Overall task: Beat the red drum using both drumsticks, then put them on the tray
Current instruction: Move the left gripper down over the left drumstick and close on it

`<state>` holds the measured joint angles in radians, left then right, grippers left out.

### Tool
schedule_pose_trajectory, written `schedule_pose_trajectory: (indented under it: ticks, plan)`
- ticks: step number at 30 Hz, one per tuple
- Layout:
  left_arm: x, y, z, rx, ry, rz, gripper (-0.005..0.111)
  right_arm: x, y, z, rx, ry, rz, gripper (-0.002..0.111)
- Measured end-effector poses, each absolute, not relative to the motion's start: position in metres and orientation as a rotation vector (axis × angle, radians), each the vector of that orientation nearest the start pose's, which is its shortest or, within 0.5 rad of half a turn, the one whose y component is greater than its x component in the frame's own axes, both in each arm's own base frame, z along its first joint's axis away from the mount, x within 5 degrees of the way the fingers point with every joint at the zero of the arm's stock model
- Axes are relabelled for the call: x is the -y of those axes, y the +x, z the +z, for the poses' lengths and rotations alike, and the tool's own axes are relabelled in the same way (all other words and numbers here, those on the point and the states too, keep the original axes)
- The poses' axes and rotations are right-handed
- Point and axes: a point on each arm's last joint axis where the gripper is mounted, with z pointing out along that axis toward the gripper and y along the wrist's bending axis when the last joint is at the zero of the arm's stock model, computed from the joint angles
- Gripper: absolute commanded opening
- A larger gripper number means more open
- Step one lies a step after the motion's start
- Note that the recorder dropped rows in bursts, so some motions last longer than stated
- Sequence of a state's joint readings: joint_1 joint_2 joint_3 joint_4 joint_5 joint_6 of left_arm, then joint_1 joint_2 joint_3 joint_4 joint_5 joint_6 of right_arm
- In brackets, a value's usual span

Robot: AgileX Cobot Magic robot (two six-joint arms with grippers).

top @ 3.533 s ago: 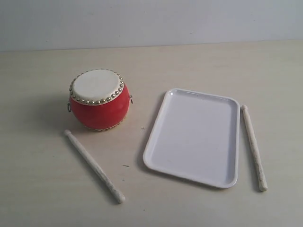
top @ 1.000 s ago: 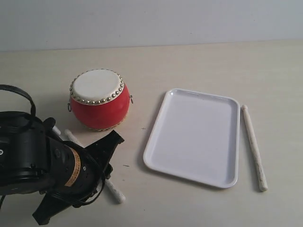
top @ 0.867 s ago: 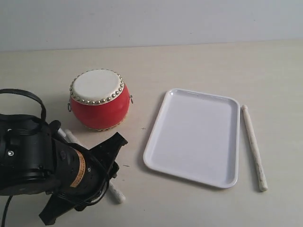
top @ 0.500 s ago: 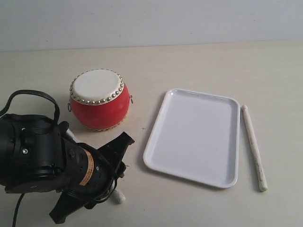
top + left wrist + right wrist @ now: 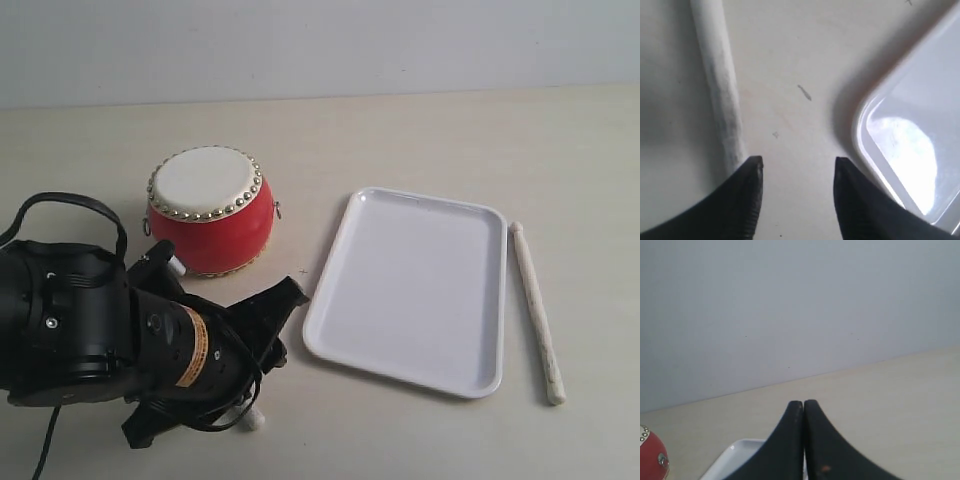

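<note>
Left end effector (image 5: 797,167) released over table (image 5: 790,75), fingers (image 5: 747,200) apart above bare surface; left stick (image 5: 720,90) just beside one finger, tray (image 5: 858,135) corner near the other. Right end effector (image 5: 803,412) clenched, empty. Drum (image 5: 208,210) upright left of tray. Right stick (image 5: 536,310) lies on table along tray's right edge.

From the tray, I have the red drum (image 5: 225,235) at ten o'clock: glossy red barrel, cream skin, a ring of gold studs round the top. The tray (image 5: 400,300) is plain glossy white. The drumstick (image 5: 537,312) at its three o'clock is pale cream and faintly mottled. The other drumstick (image 5: 720,90) shows grey smudges in my left wrist view. My left gripper (image 5: 795,167) is black, and so is its arm (image 5: 70,320), which carries an orange label (image 5: 190,350). My right gripper (image 5: 803,407) is black too. The table (image 5: 400,140) is pale beige, the wall (image 5: 320,45) light grey.
</note>
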<state>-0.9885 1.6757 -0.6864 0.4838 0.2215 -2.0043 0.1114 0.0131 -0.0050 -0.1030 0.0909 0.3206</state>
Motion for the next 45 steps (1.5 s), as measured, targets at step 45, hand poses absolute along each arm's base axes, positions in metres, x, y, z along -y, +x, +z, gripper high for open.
schedule_pose_trajectory:
  ticks: [45]
  plan:
    - [0.239,0.190,0.140,-2.965,-0.896,-0.131,0.044,-0.006,0.057,0.206,-1.585,0.092,0.250,0.000]
